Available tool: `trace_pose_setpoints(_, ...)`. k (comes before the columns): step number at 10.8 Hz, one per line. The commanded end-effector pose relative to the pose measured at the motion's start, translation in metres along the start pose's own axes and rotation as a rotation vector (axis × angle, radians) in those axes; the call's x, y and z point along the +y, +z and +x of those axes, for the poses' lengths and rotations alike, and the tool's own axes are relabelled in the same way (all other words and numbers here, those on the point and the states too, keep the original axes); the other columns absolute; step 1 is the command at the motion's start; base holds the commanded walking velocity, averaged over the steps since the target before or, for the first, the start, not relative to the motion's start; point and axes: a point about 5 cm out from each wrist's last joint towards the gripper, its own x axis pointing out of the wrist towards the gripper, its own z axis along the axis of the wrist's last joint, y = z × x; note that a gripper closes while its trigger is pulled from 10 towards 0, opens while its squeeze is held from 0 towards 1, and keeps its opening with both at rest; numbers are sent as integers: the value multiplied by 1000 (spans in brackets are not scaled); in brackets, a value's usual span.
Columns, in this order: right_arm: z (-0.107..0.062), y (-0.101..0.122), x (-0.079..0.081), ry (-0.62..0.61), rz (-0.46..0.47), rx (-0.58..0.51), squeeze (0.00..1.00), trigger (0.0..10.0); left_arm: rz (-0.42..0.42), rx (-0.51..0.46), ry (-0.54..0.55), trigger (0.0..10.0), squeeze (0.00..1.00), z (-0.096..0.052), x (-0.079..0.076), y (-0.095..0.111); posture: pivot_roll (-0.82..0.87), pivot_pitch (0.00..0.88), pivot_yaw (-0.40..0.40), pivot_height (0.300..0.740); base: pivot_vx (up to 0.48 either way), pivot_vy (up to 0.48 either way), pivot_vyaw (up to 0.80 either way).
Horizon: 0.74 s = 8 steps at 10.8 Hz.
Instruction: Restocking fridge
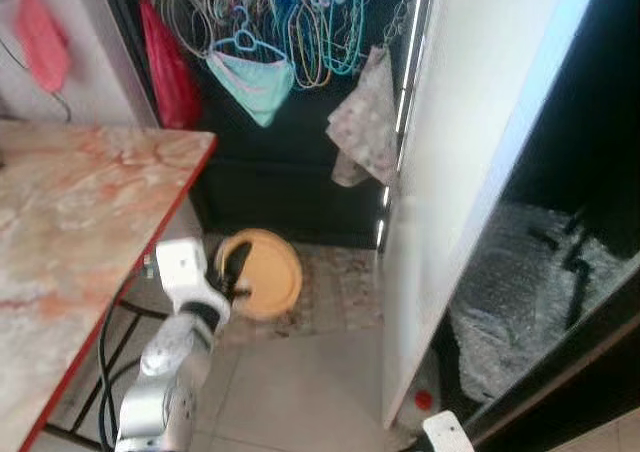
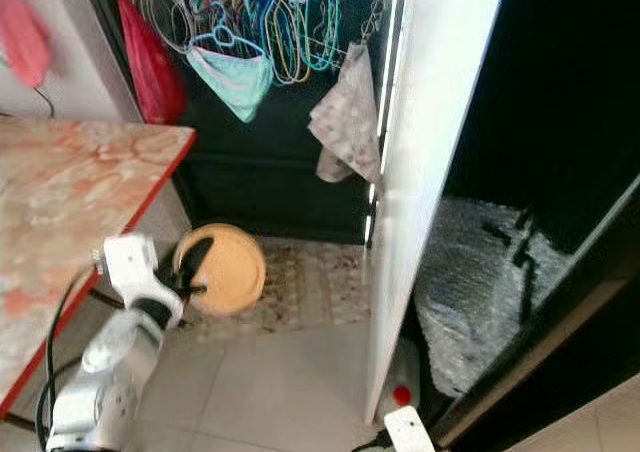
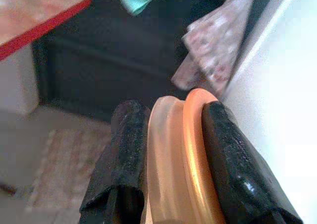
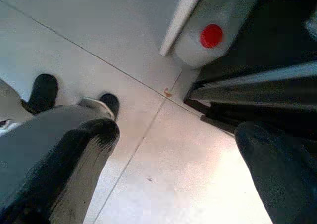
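One white fridge door stands open beside the marble-patterned table. The left gripper pinches a tub with an orange lid by its rim, edge-on, high over the floor. The right gripper hangs spread above a red-capped white jug. This hold could let the tub slip or knock the door. No writing is readable.

Glossy orange plastic tub lid, marbled smooth tabletop, matt floor tiles, crinkly silver wrap w/ sheen.
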Motion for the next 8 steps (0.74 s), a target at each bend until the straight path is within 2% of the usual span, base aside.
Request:
trace_pose_setpoints(1,1,3,4,12,-6,-6,0,10000,27,27,42,10000,0,-4,13,-6,-15,0,55,740,0,0,-800)
trace_pose_setpoints(3,1,3,5,12,-4,-7,0,10000,59,140,66,10000,0,-8,27,-31,-15,1,57,740,0,0,0)
trace_pose_setpoints(4,1,3,5,11,-1,-7,0,10000,61,223,95,10000,0,-13,38,-50,-15,1,57,740,0,0,0)
trace_pose_setpoints(5,1,3,5,7,5,-6,0,10000,60,294,134,10000,0,-20,51,-70,-12,1,59,740,0,0,0)
trace_pose_setpoints(6,1,2,5,1,11,-4,0,10000,37,414,156,10000,0,-32,62,-99,-18,0,60,740,0,0,0)
trace_pose_setpoints(8,1,2,4,-6,12,4,0,10000,8,505,202,10000,0,-44,71,-123,-16,1,57,740,0,0,0)
